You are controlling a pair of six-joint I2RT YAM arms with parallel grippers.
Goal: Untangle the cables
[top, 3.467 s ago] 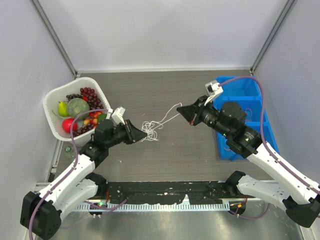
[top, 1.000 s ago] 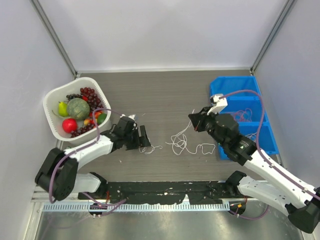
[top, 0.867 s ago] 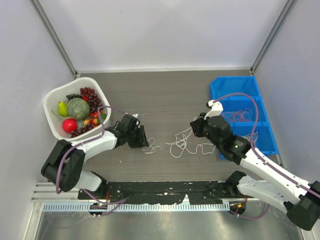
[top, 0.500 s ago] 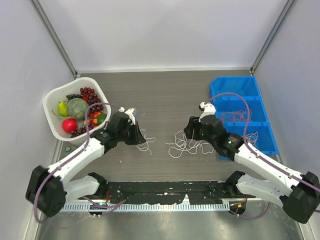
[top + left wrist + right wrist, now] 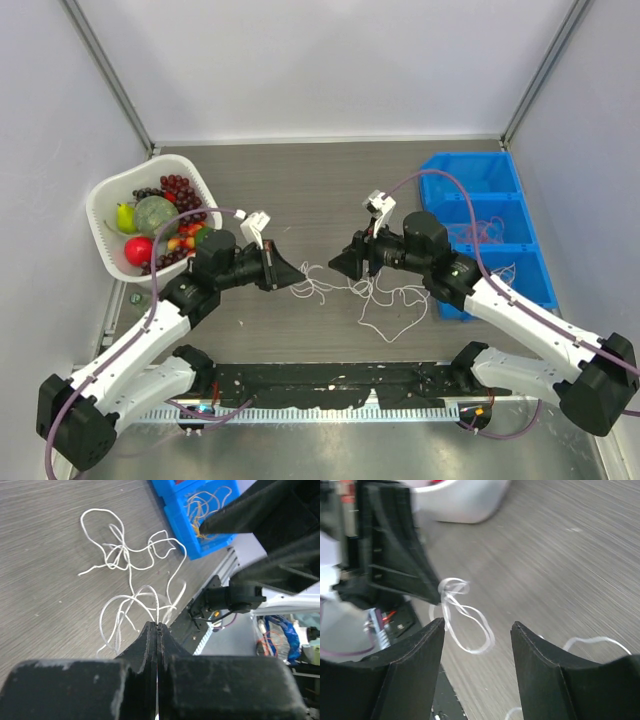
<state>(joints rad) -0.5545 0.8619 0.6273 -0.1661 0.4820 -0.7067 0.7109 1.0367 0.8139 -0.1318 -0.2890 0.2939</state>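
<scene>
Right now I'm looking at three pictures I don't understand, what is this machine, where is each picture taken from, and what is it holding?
Two robot arms, a left arm and a right arm, are bolted at the near edge of a table. The wide picture comes from a fixed camera above and behind them. The other two come from small cameras on each wrist, looking along the claw. On the table lies a tangle of thin white cable. A white basket of fruit stands on the left, and a blue bin with more cords on the right. The left claw is shut, pinching a strand of that cable. The right claw is open and holds nothing; a loop of cable lies in front of it.
</scene>
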